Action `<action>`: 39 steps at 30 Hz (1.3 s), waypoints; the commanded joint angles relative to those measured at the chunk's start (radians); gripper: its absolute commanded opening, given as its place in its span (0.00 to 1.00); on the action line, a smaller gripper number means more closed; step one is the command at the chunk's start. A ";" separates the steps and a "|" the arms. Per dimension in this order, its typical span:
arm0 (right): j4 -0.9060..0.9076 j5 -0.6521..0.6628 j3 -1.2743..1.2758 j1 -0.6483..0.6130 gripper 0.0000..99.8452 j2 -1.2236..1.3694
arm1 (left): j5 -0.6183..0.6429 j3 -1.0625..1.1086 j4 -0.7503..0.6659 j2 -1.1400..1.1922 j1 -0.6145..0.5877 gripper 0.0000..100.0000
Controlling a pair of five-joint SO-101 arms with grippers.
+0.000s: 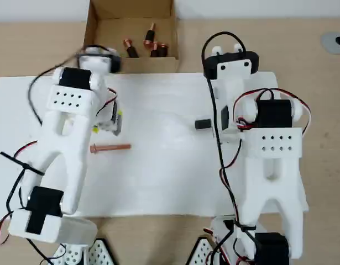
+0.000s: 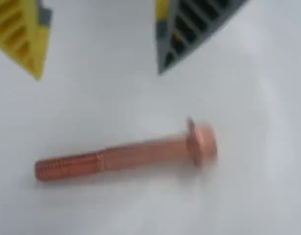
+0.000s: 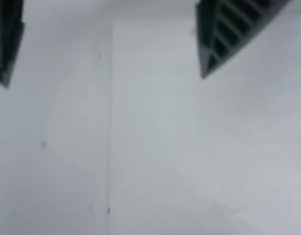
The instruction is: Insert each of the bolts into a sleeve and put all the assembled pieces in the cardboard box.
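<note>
A copper bolt [image 1: 110,147] lies flat on the white sheet [image 1: 158,182], its head toward the left arm's base side. In the left wrist view the bolt [image 2: 126,154] lies just beyond my left gripper [image 2: 99,73], whose yellow-tipped fingers [image 2: 23,39] stand open and apart from it. From above, the left gripper [image 1: 115,122] hangs a little behind the bolt. My right gripper [image 1: 203,124] is open over bare sheet near the middle, and its wrist view shows dark fingers [image 3: 223,34] spread wide around the right gripper [image 3: 104,78] with nothing between them. The cardboard box [image 1: 93,33] holds several bolts in black sleeves [image 1: 129,48].
The white sheet covers most of the wooden table [image 1: 302,44]. The box stands just past the sheet's far edge, behind the left arm. Cables loop beside both arms. A grey disc [image 1: 334,41] sits at the far right.
</note>
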 commanded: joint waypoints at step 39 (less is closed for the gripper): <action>-0.014 0.000 0.004 0.007 0.29 -0.036 | 1.069 0.540 -0.548 -0.042 -0.118 0.17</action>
